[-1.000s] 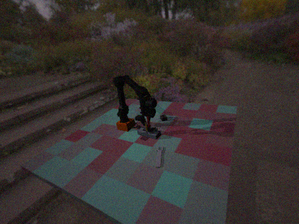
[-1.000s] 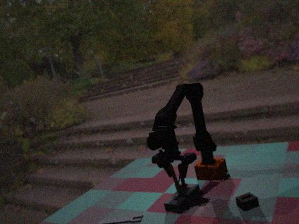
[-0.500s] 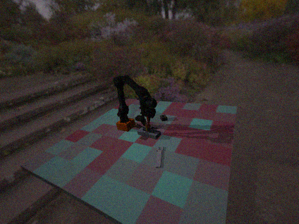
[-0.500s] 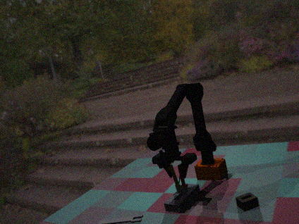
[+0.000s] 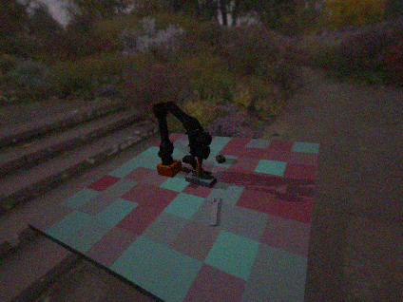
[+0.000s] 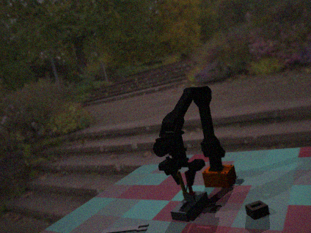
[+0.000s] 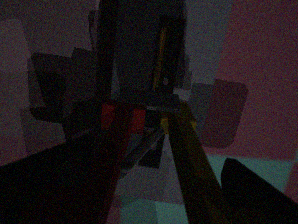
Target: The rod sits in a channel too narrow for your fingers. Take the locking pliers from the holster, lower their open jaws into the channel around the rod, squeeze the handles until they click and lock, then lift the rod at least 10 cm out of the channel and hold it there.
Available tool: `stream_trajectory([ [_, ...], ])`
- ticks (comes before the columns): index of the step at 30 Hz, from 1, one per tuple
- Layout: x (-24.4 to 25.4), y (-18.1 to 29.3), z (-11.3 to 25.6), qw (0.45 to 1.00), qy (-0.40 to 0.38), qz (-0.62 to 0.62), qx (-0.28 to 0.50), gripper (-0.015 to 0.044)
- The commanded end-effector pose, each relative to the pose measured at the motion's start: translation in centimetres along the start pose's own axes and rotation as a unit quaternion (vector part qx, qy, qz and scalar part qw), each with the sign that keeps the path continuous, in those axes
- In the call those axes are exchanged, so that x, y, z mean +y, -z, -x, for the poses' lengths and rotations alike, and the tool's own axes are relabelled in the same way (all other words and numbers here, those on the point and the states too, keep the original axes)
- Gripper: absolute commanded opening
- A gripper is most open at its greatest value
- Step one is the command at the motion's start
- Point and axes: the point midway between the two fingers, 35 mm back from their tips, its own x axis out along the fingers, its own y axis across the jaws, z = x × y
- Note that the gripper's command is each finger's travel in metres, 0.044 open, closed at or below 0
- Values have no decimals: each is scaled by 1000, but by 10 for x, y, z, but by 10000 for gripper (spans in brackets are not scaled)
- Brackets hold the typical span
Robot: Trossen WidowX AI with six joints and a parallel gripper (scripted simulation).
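Observation:
My gripper is closed around the locking pliers, with the red handle on one side and the yellow handle on the other. The handles are spread in a V, and the pliers point down. The grey channel block is right below them, and the jaws are at its slot, hidden by the handles and darkness. A thin orange strip in the dark slot in the wrist view could be the rod; I cannot tell for sure. The holster, a small dark block, has an empty opening.
A light grey flat bar with a notched end lies in front of the channel block. The orange arm base stands behind the block. The holster is off to one side. The checkered mat lies beneath everything.

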Motion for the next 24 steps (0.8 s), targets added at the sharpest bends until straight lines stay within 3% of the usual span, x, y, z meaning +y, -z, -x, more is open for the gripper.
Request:
stream_trajectory([
  [1, 2, 0, 0, 1000, -2, -3, -1, 282],
  [24, 4, 0, 0, 1000, -3, -3, -1, 251],
])
